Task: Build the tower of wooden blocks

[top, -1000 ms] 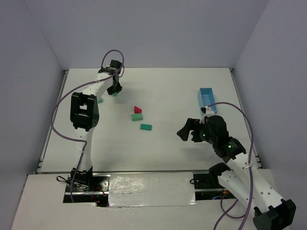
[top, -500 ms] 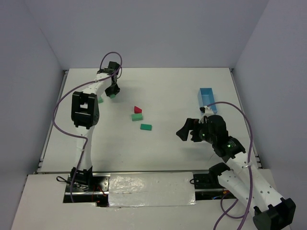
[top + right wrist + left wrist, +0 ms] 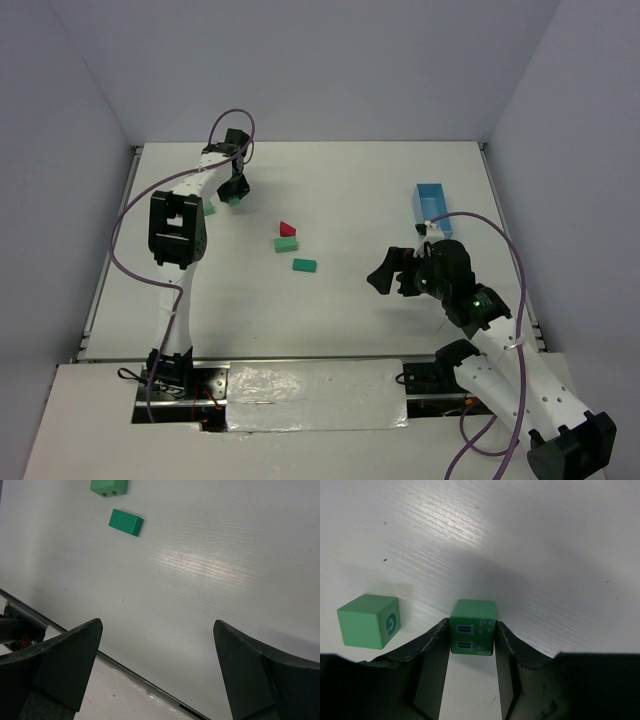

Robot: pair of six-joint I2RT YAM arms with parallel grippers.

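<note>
while the left end effector (image 3: 472, 632) flanks a windowed block (image 3: 472, 616), grip unclear, a lettered cube (image 3: 369, 621) sits beside.

I see my right gripper (image 3: 157, 630) with its fingers spread wide over the white table (image 3: 210, 565), below-right of a flat green block (image 3: 126, 522). Just above that block, a second green block (image 3: 108, 486) is cut by the frame edge.

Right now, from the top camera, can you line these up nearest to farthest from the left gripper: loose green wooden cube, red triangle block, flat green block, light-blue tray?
From the left gripper:
1. Loose green wooden cube, just left of it.
2. Red triangular block, mid-table.
3. Flat green rectangular block, nearer the bases.
4. Light-blue oblong tray, far right.
</note>
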